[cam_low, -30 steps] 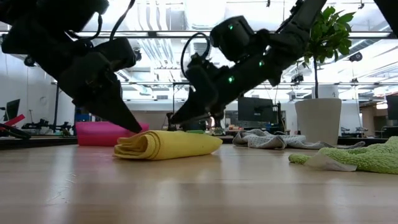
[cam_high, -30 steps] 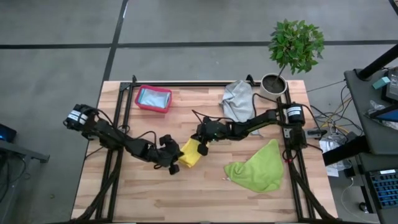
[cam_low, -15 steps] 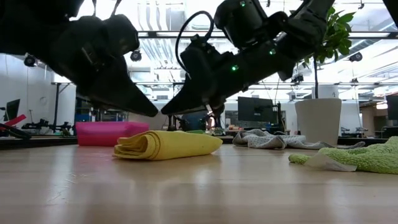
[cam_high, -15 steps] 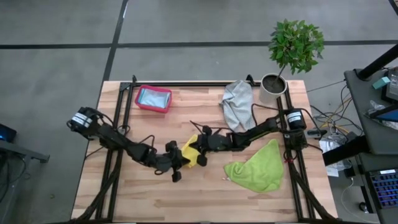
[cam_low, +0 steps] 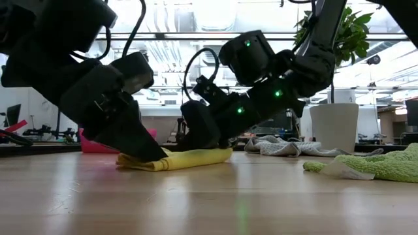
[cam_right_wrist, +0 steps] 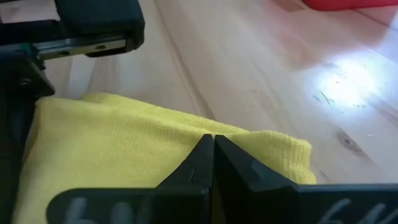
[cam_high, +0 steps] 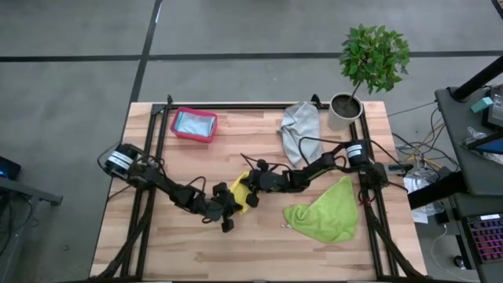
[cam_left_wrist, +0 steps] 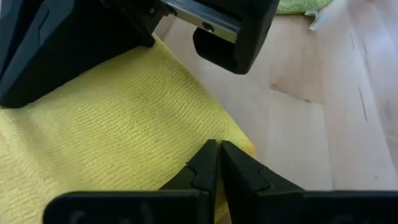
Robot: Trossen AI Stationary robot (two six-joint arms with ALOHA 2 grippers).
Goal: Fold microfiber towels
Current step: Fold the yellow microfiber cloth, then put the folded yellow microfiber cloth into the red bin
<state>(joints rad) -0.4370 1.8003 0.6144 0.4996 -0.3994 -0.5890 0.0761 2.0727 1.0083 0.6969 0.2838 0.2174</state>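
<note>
A folded yellow towel (cam_high: pixel 247 191) lies near the middle of the wooden tabletop (cam_high: pixel 157 251), flattened under two robot arms that press on it from either side. The left tool (cam_high: pixel 233 206), its fingers together and empty, bears down on the towel's near-left end; in the low view (cam_low: pixel 149 154) its dark tip meets the rolled edge of the cloth (cam_low: pixel 189 158). The right tool (cam_high: pixel 250 189), fingers likewise closed with nothing between them, rests on the towel's far-right side, and in the low view (cam_low: pixel 196 140) it sits on top of the fold. Each wrist view looks past its own shut fingertips onto the yellow weave (cam_left_wrist: pixel 112 124) (cam_right_wrist: pixel 124 149), with part of the other arm's tool just beyond.

To the right, near the tabletop's right edge, a lime green towel (cam_high: pixel 324 212) lies crumpled and unfolded, well apart from the yellow one. At the far side, a grey towel (cam_high: pixel 300 130) lies loosely heaped beside a potted plant (cam_high: pixel 372 59) standing at the far-right corner. Toward the far left, a pink-red bin (cam_high: pixel 194 125) holds a light blue towel (cam_high: pixel 193 123). In the low view, the bin (cam_low: pixel 88 145) shows behind the left arm, and the white plant pot (cam_low: pixel 334 126) stands at right.
</note>
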